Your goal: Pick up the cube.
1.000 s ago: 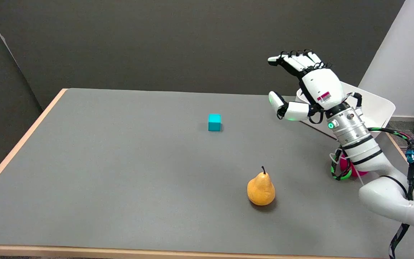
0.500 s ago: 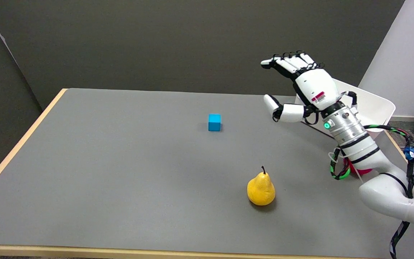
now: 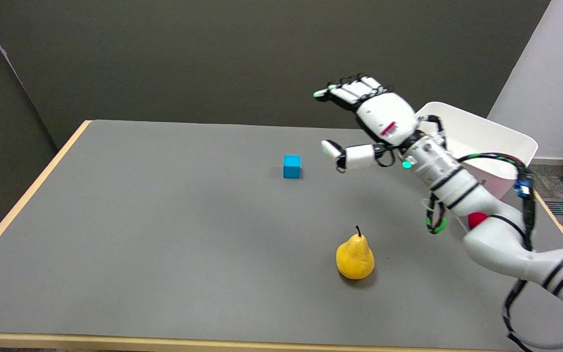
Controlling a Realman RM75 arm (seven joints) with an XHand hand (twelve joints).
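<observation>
On the one grey table (image 3: 164, 234) there are one blue cube (image 3: 291, 165), one yellow pear (image 3: 355, 256), one white bin (image 3: 477, 139) at the far right edge, one red object (image 3: 476, 219) mostly hidden behind the arm, and one robot hand (image 3: 377, 120) in view.

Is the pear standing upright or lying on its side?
Upright: the pear rests on its wide base with the stem pointing up.
</observation>
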